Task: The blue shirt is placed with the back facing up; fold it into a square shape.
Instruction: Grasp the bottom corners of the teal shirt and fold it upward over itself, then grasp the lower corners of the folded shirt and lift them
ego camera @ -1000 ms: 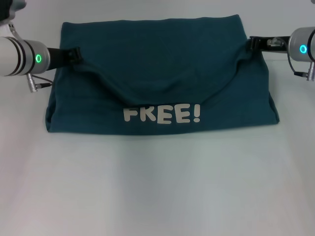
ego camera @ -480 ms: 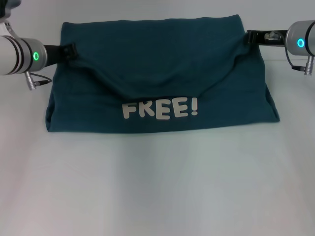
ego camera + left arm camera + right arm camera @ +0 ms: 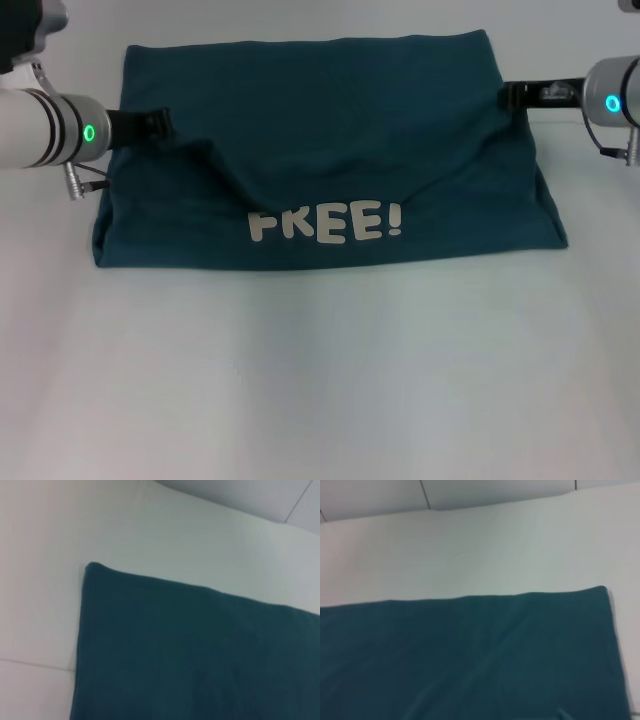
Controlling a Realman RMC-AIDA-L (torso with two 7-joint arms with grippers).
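The blue shirt [image 3: 330, 130] lies spread on the white table, its far part folded over toward the near edge, where the white letters "FREE!" [image 3: 326, 223] face up. My left gripper [image 3: 158, 124] is at the shirt's left edge, shut on the folded-over layer; a ridge of cloth runs from it down toward the letters. My right gripper [image 3: 508, 95] is at the shirt's right edge, shut on that layer's other corner, which lies nearly flat. The left wrist view shows plain teal cloth [image 3: 200, 655], and so does the right wrist view [image 3: 470, 655]. Neither shows fingers.
The white table [image 3: 320, 380] stretches wide in front of the shirt. A seam in the table surface [image 3: 427, 495] runs under the shirt.
Both grippers are still at about the same height with the folded-over layer. The sagging drape between them has flattened, most on the right.
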